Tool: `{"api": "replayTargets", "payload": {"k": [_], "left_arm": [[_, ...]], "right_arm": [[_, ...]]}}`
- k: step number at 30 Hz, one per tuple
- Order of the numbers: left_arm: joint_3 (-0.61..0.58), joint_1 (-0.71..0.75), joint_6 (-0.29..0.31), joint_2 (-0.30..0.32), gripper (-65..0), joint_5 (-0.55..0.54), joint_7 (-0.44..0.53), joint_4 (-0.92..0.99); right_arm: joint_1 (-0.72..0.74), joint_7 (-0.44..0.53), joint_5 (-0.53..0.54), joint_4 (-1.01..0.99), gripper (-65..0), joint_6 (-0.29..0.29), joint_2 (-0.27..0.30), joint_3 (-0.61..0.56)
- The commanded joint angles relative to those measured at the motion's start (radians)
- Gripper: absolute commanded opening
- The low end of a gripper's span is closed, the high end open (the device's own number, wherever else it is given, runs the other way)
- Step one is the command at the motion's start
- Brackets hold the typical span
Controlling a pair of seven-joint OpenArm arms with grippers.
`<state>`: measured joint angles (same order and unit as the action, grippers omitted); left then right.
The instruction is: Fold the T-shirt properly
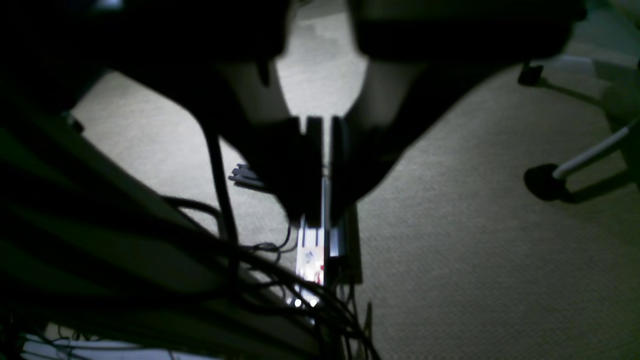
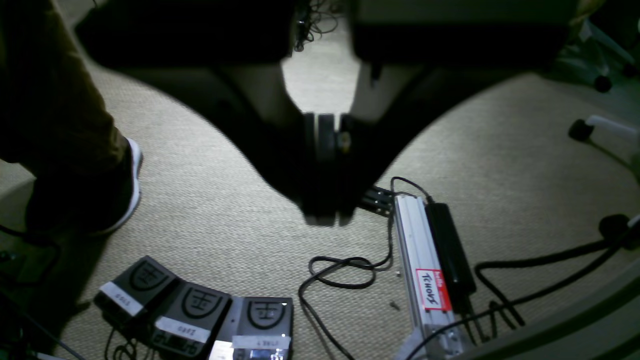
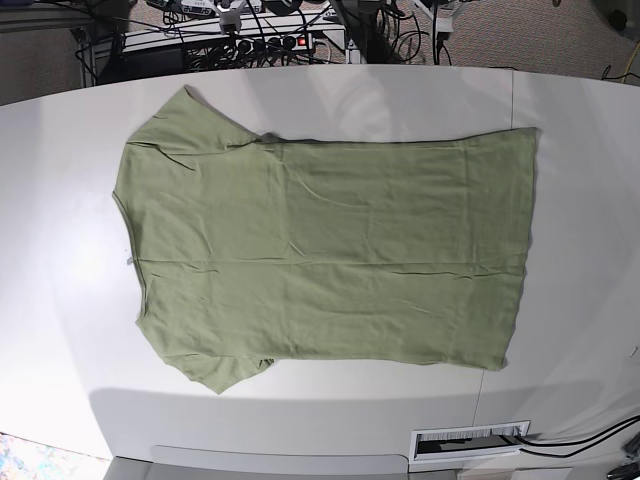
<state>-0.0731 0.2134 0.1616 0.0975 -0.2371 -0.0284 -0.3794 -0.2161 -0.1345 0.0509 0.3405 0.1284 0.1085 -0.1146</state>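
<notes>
Base view: I have the T-shirt (image 3: 330, 250) laid out on the white bench (image 3: 575, 230), sage green, its neckline toward the view's left and its hem toward the right. One sleeve points up-left and the other down-left, and a crease runs lengthwise through the body. Neither claw reaches the cloth; both are away from it and beyond what this view shows me.

On the left wrist view, my left claw (image 1: 320, 220) is pressed together, with the floor (image 1: 475, 260) and some black cables (image 1: 225, 245) below it. On the right wrist view, my right claw (image 2: 327, 217) is also pressed together. Below it I see a metal rail (image 2: 425, 265) beside a black power brick (image 2: 450, 250), three dark pedals (image 2: 190, 317), and somebody's shoe (image 2: 90, 200) off to the claw's left.
</notes>
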Motion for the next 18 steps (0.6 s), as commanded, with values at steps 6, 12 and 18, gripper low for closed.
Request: {"api": "replayTargets", "payload": {"k": [6,12,18], "left_arm": [[-0.003,0.014,0.015,0.003,-65.0,-0.002,0.004,-0.004],[-0.003,0.023,0.015,0.003,-65.0,-0.002,0.012,-0.005],[-0.003,0.023,0.015,0.003,-65.0,-0.002,0.015,-0.005]], "right_arm": [[-0.006,-0.004,0.000,0.005,-65.0,0.002,0.008,-0.002],[-0.006,-0.004,0.000,0.005,-65.0,0.002,0.008,-0.002],[-0.006,-0.004,0.000,0.005,-65.0,0.002,0.008,-0.002]]}}
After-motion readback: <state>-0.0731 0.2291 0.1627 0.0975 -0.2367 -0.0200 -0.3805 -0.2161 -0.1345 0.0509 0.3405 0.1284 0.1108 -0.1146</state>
